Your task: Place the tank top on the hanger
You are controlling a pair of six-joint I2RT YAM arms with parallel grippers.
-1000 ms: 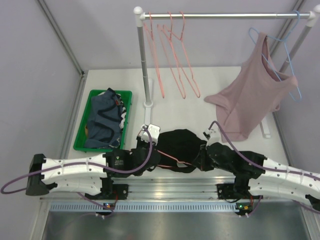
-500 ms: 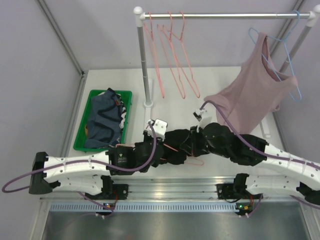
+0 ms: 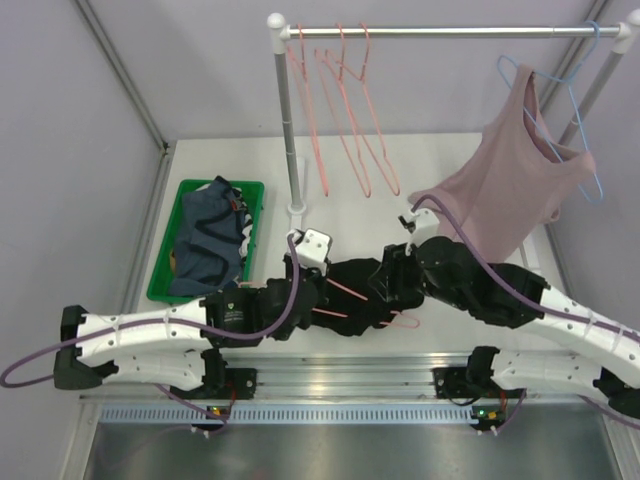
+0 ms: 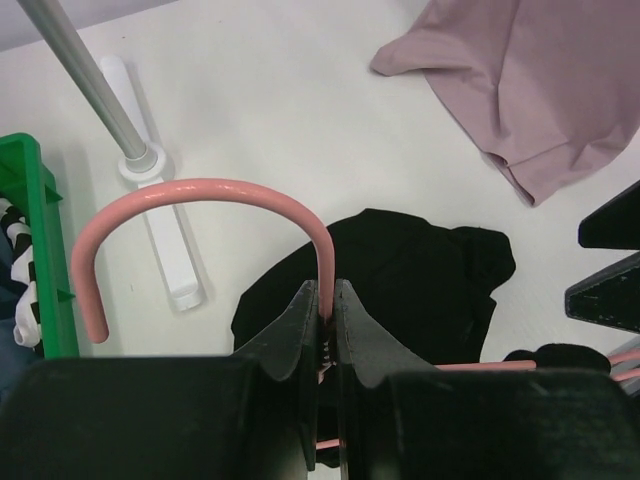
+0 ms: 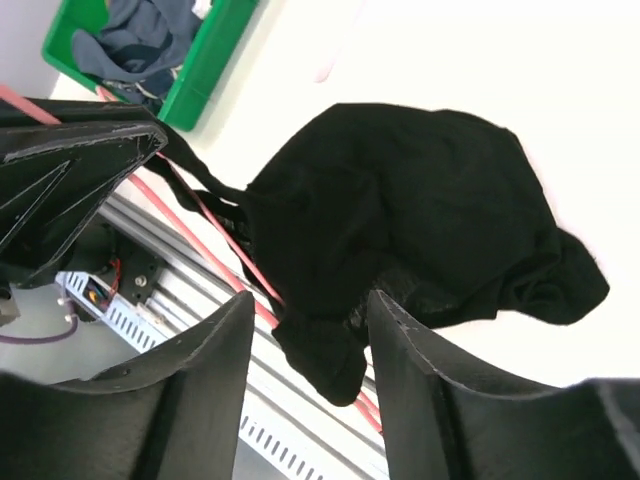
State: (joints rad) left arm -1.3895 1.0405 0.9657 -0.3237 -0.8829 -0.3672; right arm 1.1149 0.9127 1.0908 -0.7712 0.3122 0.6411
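The left pincer point(image 4: 325, 292) is closed on the neck of the hanger point(image 4: 200, 186), just below the hook, which arcs to the upper left of that frame. From there the wire's long axis runs rightward toward the right pincer point(image 5: 310, 300). The tank top point(image 5: 400, 220) is bunched between the two arms, low in the centre of the overhead view, partly on the tabletop point(image 4: 300, 100). The right arm is nearer the fabric. Its fingers stand apart with a fold of black cloth in the gap, and I cannot tell whether they pinch it. Only the right wrist view shows a strap crossing the wire. Only the left wrist view shows the grip on the neck.
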